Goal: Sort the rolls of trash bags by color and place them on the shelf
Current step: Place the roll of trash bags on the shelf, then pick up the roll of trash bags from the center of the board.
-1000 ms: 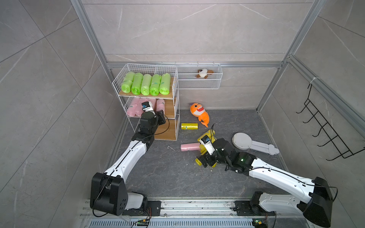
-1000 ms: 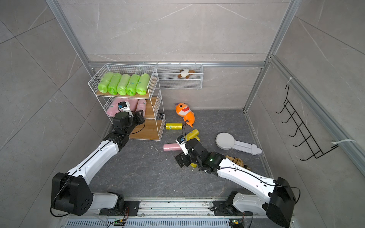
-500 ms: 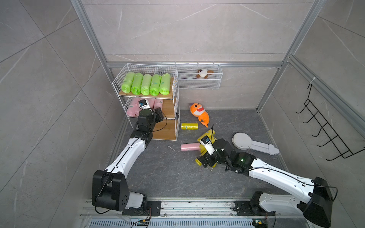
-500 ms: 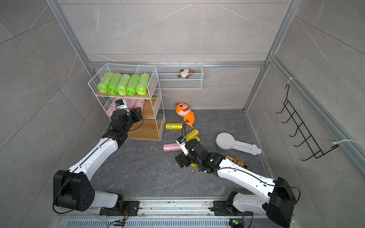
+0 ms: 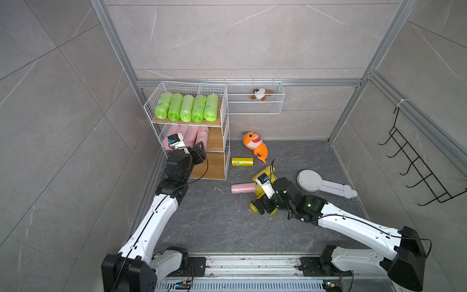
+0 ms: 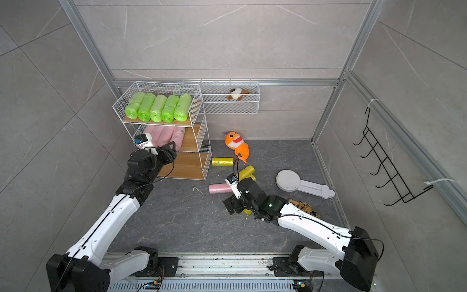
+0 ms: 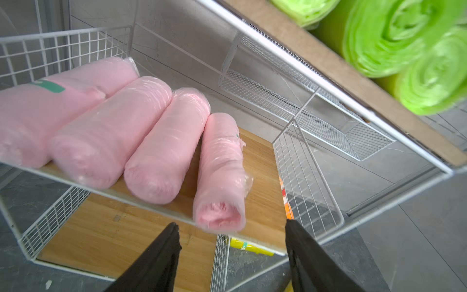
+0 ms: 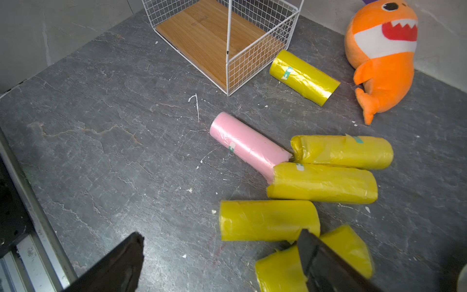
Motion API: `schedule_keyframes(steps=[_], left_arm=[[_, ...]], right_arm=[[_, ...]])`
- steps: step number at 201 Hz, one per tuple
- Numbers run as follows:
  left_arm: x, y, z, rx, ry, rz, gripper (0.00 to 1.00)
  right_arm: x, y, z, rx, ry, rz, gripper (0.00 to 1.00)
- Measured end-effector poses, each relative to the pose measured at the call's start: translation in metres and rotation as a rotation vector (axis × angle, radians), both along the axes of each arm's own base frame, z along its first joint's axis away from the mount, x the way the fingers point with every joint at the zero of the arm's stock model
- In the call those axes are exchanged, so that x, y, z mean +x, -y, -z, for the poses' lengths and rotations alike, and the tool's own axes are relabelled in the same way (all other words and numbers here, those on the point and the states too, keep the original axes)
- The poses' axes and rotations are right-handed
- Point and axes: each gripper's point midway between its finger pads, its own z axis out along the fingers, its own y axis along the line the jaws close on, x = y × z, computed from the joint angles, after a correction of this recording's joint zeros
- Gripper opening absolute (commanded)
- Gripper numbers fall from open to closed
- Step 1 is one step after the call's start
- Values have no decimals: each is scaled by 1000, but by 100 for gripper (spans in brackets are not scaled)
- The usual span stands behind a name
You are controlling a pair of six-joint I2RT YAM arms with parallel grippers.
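The shelf point(image 5: 225, 118) stands at the back left. Its top tier holds several lime green rolls point(image 5: 187, 108); its middle tier holds several pink rolls point(image 5: 194, 132). My left gripper point(image 5: 199, 151) hovers open just in front of the middle tier. In the left wrist view, the end of the nearest pink roll point(image 7: 221, 172) lies free on the board beyond my left gripper point(image 7: 231, 223). One pink roll point(image 8: 247, 146) and several yellow rolls point(image 8: 321, 183) lie on the floor. My right gripper point(image 8: 220, 234) hangs open low over them, one finger point(image 8: 318, 255) across a yellow roll point(image 8: 280, 273).
An orange plush shark point(image 5: 255, 146) lies by the back wall near a lone yellow roll point(image 5: 242, 161). A wire basket point(image 5: 255, 107) with a small plush hangs on the wall. A flat white paddle-shaped thing point(image 5: 322, 184) lies right; black hooks point(image 5: 417, 174) hang further right.
My left gripper has opened and drawn back from the middle tier, leaving a pink roll lying there. The right arm has stayed in place.
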Motion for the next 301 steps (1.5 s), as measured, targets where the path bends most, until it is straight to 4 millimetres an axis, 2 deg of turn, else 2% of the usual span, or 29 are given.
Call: schedule_keyframes(steps=[16, 29, 51, 79, 99, 118, 155, 181, 201, 240, 273, 301], left_arm=[[-20, 1, 13, -27, -15, 25, 68], [-36, 4, 33, -61, -46, 53, 67], [-58, 16, 77, -115, -129, 114, 66], [-77, 42, 131, -136, -256, 199, 66], [-83, 60, 160, -117, -322, 248, 67], [-83, 76, 185, -86, -369, 292, 67], [-70, 98, 229, -38, -433, 339, 68], [-57, 111, 250, -29, -433, 362, 70], [-46, 121, 261, -17, -430, 381, 71], [-16, 144, 262, -14, -384, 424, 72], [1, 160, 263, -14, -359, 464, 72], [1, 170, 272, -13, -373, 508, 69]], right_arm=[[5, -2, 6, 22, -34, 18, 100], [13, -3, 15, 44, -79, 43, 100], [31, -1, 41, 74, -184, 103, 99], [56, 2, 76, 97, -316, 183, 97], [65, -8, 88, 114, -365, 189, 95], [72, -19, 89, 141, -380, 176, 93], [82, -31, 87, 169, -384, 168, 88], [92, -35, 88, 175, -377, 175, 84], [99, -30, 93, 177, -382, 198, 82], [107, -24, 93, 202, -382, 232, 76], [101, -19, 106, 197, -405, 247, 74], [89, -11, 115, 184, -427, 256, 73]])
